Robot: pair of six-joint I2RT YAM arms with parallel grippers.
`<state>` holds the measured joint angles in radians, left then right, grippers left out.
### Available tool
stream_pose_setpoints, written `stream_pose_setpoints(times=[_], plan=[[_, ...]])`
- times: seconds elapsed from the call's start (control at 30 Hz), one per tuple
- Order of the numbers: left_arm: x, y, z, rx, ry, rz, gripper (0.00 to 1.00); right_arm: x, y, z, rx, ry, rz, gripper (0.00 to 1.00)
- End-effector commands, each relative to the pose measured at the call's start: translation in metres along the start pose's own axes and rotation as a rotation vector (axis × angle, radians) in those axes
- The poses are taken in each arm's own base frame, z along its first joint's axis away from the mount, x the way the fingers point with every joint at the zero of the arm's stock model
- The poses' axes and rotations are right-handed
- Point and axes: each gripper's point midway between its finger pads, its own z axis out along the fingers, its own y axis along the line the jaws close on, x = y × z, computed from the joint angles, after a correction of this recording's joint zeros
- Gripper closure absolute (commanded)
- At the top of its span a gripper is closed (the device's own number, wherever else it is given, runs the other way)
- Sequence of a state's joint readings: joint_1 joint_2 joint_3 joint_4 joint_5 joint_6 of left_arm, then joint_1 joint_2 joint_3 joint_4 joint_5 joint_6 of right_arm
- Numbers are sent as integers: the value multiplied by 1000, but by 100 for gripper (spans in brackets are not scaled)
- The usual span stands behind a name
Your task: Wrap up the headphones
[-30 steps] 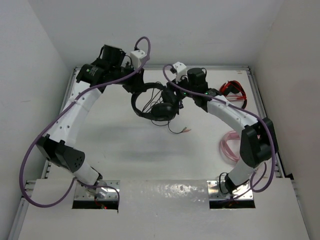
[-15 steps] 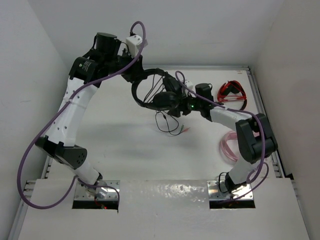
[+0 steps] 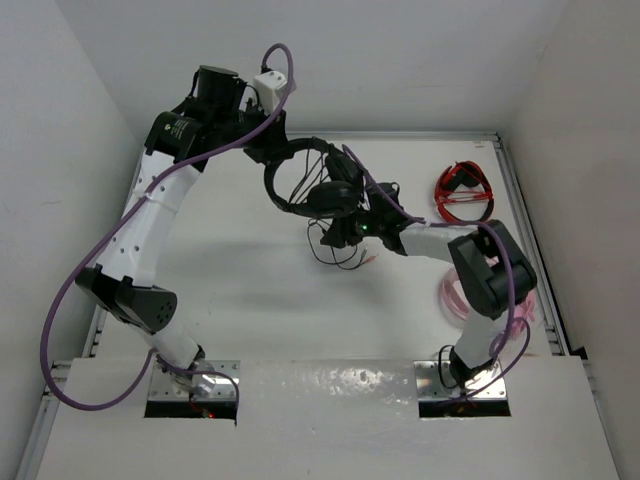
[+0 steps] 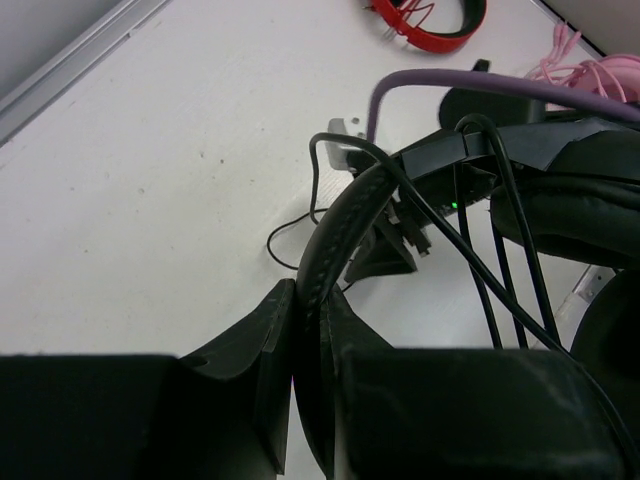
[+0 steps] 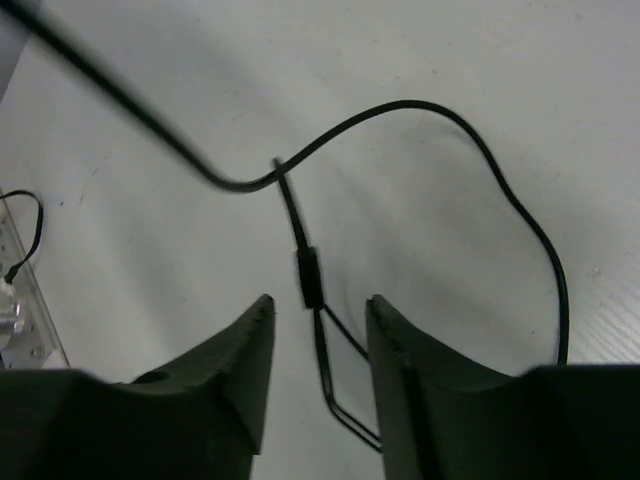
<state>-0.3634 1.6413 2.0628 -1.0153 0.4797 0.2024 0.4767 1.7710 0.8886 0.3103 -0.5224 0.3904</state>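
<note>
Left gripper (image 4: 303, 305) clamped on band of headphones (image 3: 328, 198), held at upper centre of overhead view. Few cable (image 5: 455, 120) strands cross the band; the rest lies loose on table (image 3: 220, 270). Right gripper (image 5: 318, 305) jaws apart, straddling cable, no grip yet.

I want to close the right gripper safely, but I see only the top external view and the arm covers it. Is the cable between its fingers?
Observer: Yes. The right wrist view shows the right gripper open, with the thin cable of the headphones running between its jaws, not pinched.
Operator: Thank you. And the other arm, what exactly does it hold?
Observer: In the left wrist view the left gripper is shut on the padded headband, not on the cable.
</note>
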Motion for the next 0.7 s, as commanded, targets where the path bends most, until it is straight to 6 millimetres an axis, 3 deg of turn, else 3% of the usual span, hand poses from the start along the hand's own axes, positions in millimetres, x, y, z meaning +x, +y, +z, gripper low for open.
stream_pose_setpoints(times=[0.0,0.03,0.07,0.13,0.23,0.27,0.33,0.37,0.4,0.47,0.5,0.53,0.6,0.67], plan=[[-34,0,-16,-14,-119,0,100,-23,-9,22,27,-55,37,62],[-35,3,-17,-21,-123,-3,100,-21,-13,25,38,-45,57,68],[-37,6,-19,-27,-132,-5,100,-20,-15,28,41,-44,69,84],[-43,14,-27,-40,-157,-26,100,-19,-29,27,110,-59,102,100],[-63,38,-51,-90,-236,-51,100,-17,-69,6,267,-104,204,100],[-79,42,-64,-110,-291,-53,100,-18,-89,-6,318,-116,251,100],[-96,69,-88,-212,-361,-77,100,-4,-107,-15,376,-63,308,100],[-114,77,-104,-265,-428,-66,100,-3,-116,-21,392,-49,305,100],[-121,98,-121,-368,-475,-131,100,10,-118,-24,402,2,311,100],[-138,120,-148,-471,-575,-186,100,19,-110,-28,367,42,281,100],[-135,149,-171,-593,-611,-233,100,21,-104,-30,346,42,282,100],[-134,167,-183,-654,-634,-260,100,17,-96,-34,318,28,271,100],[-129,202,-214,-804,-696,-317,100,30,-87,-39,294,45,255,100],[-125,223,-220,-870,-699,-305,100,37,-67,-44,227,77,203,100]])
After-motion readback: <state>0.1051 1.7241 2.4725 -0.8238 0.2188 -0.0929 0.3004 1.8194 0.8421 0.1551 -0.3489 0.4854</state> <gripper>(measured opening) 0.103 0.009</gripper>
